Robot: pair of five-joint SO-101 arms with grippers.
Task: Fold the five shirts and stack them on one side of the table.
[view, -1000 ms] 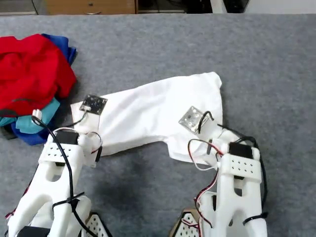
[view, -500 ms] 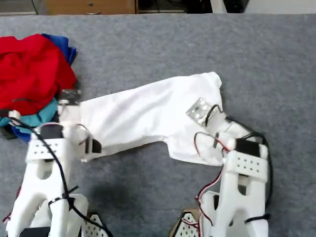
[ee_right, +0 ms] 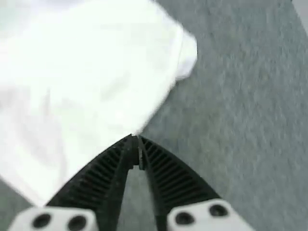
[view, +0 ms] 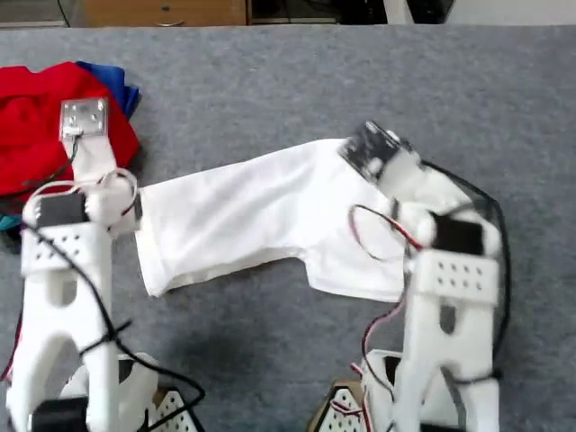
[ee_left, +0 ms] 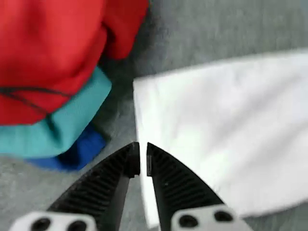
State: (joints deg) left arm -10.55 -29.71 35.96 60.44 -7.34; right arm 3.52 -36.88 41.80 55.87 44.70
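Note:
A white shirt [view: 261, 211] lies flat across the middle of the grey table, folded into a long band. A heap of shirts sits at the far left: a red one [view: 36, 108] on top, with teal [ee_left: 62, 125] and blue [ee_left: 72, 154] ones under it. My left gripper [ee_left: 143, 159] is shut and holds nothing. It hangs over the white shirt's [ee_left: 231, 130] left end, beside the heap. My right gripper [ee_right: 136, 147] is also shut and holds nothing, above the right edge of the white shirt [ee_right: 86, 62].
Grey carpet-like table surface [view: 270, 81] stretches bare behind the shirt and to the right [ee_right: 240, 96]. A wooden cabinet [view: 162, 11] stands beyond the far edge. Both arm bases stand at the near edge.
Both arms have risen and swung away from the shirt's near side: the left toward the red heap, the right toward the shirt's far right corner. The white shirt has stayed put.

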